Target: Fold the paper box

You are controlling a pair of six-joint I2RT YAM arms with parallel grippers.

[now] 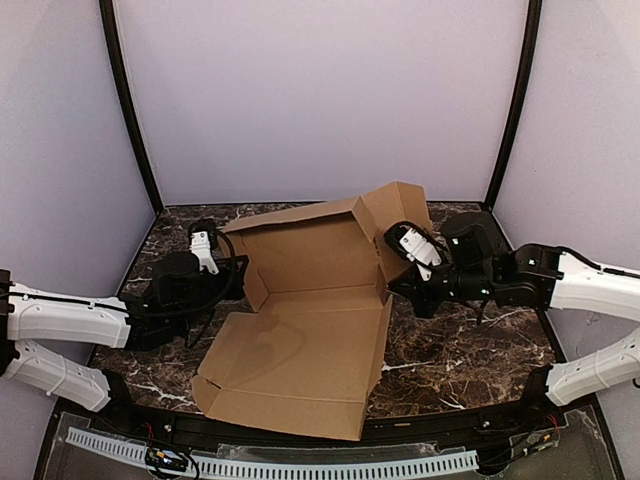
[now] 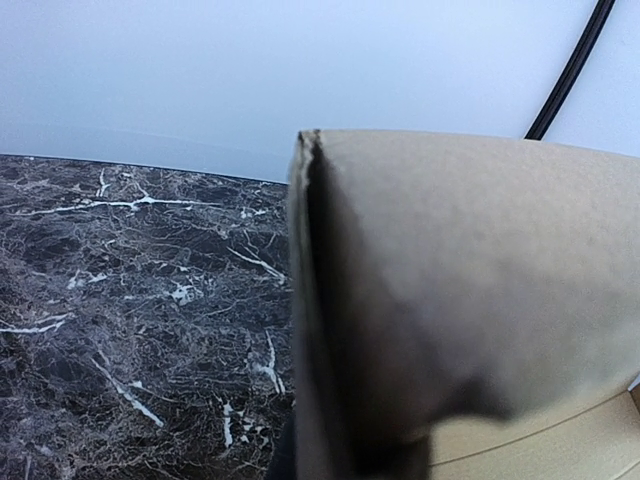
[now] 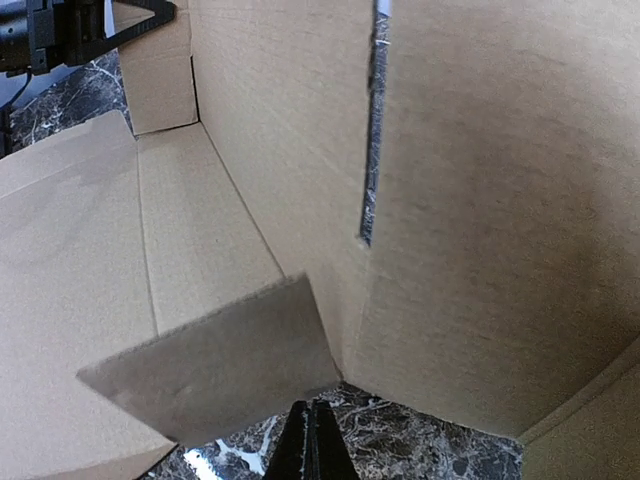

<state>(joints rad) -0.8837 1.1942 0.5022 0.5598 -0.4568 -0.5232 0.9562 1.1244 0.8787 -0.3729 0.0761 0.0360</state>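
One paper box [image 1: 300, 340] lies in the middle of the table [image 1: 450, 350], reaching from near the far edge almost to the near edge, where its largest panel lies flat and open. By my reading the fold is about half done. The long wall toward the far edge stands up, a short tab stands at its left end, and a larger side panel leans upward at the far right. The floor of the box is exposed between them. Nothing looks locked: the right wrist view shows an open slot [image 3: 372, 130] in the upright cardboard with no tab in it, and a small loose flap [image 3: 210, 365] hanging free. The side walls look not yet tucked and the big near panel not yet brought over as a lid.

There are two arms, one at each side of the box. The left gripper [image 1: 222, 250] is at the box's far left corner. Its wrist camera is filled by a cardboard edge [image 2: 470, 300], and it stands nearly shut, most likely gripping that edge. The right gripper [image 3: 310, 445] is at the raised right panel, with its jaws drawn together to a thin line. Nothing appears to be between them, and they sit just under the loose flap.
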